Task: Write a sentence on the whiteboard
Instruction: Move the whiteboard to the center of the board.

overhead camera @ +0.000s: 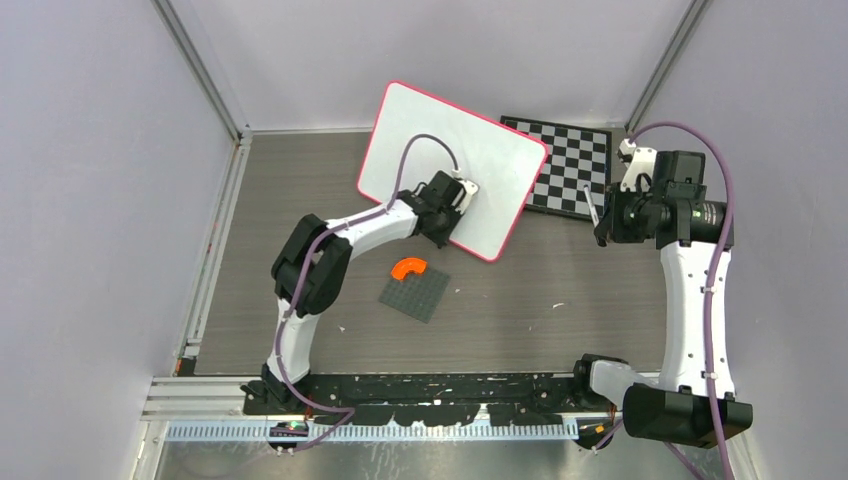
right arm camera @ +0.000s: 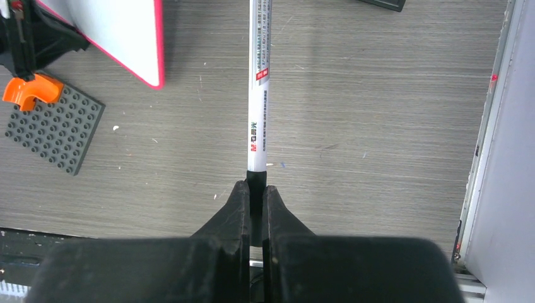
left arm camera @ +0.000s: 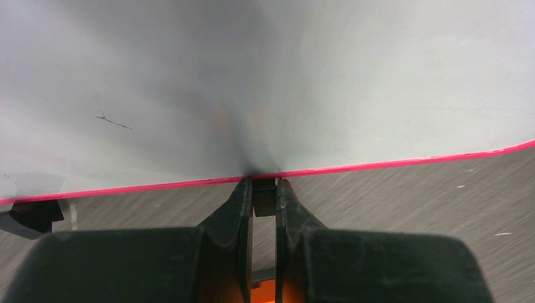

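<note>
The whiteboard [overhead camera: 450,160] lies skewed at the back of the table, white with a pink rim. My left gripper [overhead camera: 458,200] is at its near edge, shut on a small black foot [left arm camera: 264,197] just under the rim [left arm camera: 391,165]. The board face [left arm camera: 328,88] fills the left wrist view and carries only a short thin black stroke [left arm camera: 113,121]; no sentence shows. My right gripper [right arm camera: 255,186] is shut on the black end of a white marker [right arm camera: 258,95] and hangs to the right of the board [right arm camera: 113,31], over bare table. From above, the marker [overhead camera: 592,208] points from the right gripper [overhead camera: 604,232] toward the back of the table.
A black-and-white chessboard [overhead camera: 565,165] lies behind the board's right corner. A dark grey studded plate [overhead camera: 415,293] with an orange curved piece [overhead camera: 407,268] sits in front of the board. Another black foot [left arm camera: 35,214] shows at the left. Metal rails edge the table's sides.
</note>
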You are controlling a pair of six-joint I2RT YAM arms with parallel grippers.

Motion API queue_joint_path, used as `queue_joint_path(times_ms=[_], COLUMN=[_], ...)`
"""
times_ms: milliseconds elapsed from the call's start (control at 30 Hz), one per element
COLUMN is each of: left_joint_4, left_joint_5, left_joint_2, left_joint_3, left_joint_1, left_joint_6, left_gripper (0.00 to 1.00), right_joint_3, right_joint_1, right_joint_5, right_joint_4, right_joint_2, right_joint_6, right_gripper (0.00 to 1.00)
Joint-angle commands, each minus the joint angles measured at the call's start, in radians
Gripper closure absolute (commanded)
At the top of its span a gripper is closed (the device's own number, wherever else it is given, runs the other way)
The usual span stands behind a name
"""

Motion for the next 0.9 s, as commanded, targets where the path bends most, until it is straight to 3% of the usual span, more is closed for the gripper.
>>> queue_joint_path(times_ms=[0, 367, 500, 600, 700, 867], left_joint_4=[-0.022, -0.053, -0.040, -0.011, 0.018, 0.043], left_joint_5=[0.008, 0.015, 0.078, 0.065, 0.069, 0.117], left_joint_2=[0.032, 0.086, 0.073, 0.033, -0.015, -0.085], left_joint_3=[0.056, 0.131, 0.112, 0.058, -0.004, -0.091], left_joint_1=[-0.078, -0.205, -0.222, -0.223, -0.223, -0.221], left_joint_6=[-0.099, -0.255, -0.269, -0.252, -0.217, -0.188], left_gripper=[1.00, 0.98, 0.80, 0.55, 0.45, 0.41], right_joint_3=[0.014, 0.019, 0.030, 0.038, 0.038, 0.040], right_joint_1=[-0.013, -0.023, -0.030, -0.033, -0.038, -0.042], right_joint_5=[-0.016, -0.019, -0.016, -0.014, -0.014, -0.015], right_joint_4=[-0.009, -0.016, -0.029, -0.037, -0.037, -0.037], right_joint_2=[-0.031, -0.027, -0.025, -0.028, -0.029, -0.025], right_joint_6=[-0.020, -0.019, -0.025, -0.032, -0.036, -0.032], right_gripper=[1.00, 1.00, 1.00, 1.00, 1.00, 1.00])
